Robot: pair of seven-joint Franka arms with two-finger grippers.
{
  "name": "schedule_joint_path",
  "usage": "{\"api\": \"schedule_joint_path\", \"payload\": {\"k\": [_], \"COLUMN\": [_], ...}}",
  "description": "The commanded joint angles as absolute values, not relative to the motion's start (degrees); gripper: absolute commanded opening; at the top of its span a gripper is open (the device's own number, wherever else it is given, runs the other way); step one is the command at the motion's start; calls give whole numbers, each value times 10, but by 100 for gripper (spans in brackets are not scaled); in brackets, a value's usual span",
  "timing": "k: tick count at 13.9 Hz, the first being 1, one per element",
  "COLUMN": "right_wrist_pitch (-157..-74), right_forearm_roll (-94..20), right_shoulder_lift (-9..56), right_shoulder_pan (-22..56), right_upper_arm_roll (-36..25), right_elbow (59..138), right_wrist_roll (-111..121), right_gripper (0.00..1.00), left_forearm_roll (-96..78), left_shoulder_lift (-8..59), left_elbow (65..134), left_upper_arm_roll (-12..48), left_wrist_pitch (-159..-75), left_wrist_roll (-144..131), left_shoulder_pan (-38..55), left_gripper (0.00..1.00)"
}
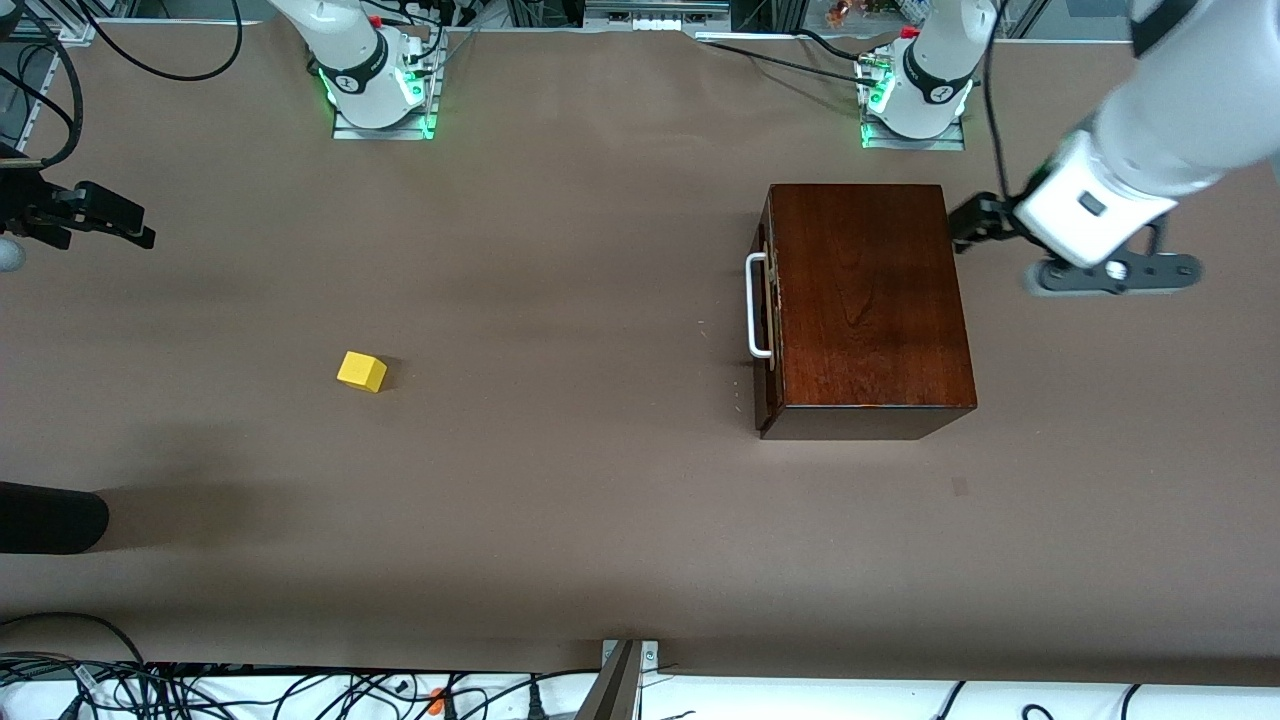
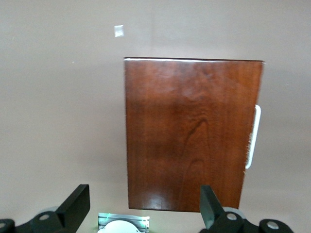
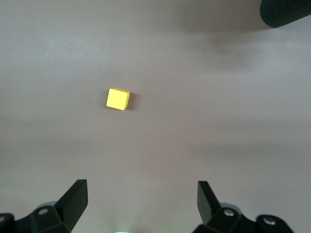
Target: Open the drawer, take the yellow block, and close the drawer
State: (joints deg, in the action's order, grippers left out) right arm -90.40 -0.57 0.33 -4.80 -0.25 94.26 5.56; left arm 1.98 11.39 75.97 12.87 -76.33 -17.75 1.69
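The dark mahogany box (image 1: 865, 300) stands toward the left arm's end of the table. Its drawer is shut, so the pale tray is hidden. The white handle (image 1: 757, 305) faces the right arm's end. The yellow block (image 1: 361, 371) lies on the bare table toward the right arm's end, and shows in the right wrist view (image 3: 118, 99). My left gripper (image 1: 972, 222) is open and empty, in the air beside the box's rear corner. The left wrist view shows the box top (image 2: 189, 131) and handle (image 2: 253, 138) past the gripper (image 2: 143, 194). My right gripper (image 1: 105, 215) is open and empty (image 3: 141, 189), up over the table's end.
A black rounded object (image 1: 50, 520) reaches in at the right arm's end of the table, nearer the front camera than the block; it also shows in the right wrist view (image 3: 286, 12). Cables run along the table's front edge (image 1: 300, 690). The left arm's base (image 1: 915, 100) stands close to the box.
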Motion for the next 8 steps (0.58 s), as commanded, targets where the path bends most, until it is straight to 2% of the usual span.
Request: {"api": "schedule_joint_path", "payload": {"k": [1,3,8], "right_wrist_pitch": [-893,-893,-893], "right_forearm_roll": [-12,-12,-12], "right_shoulder_lift": [5,5,5], "right_shoulder_pan": [-55,-55,-55], "right_upper_arm_roll": [3,3,3], "right_elbow": [932,933,932], "right_wrist_roll": [51,51,51], "right_gripper": [100,100,100], "left_forearm_roll": [-2,-11,-10], "left_shoulder_lift": [26,-11,-30], "left_elbow": [887,944,976], "left_upper_arm_roll": [57,31,9], "left_wrist_pitch": [-832,-861,-888], "left_wrist_roll": [-122,-90,-71], "left_shoulder_pan": [54,54,53], "left_gripper": [100,100,100]}}
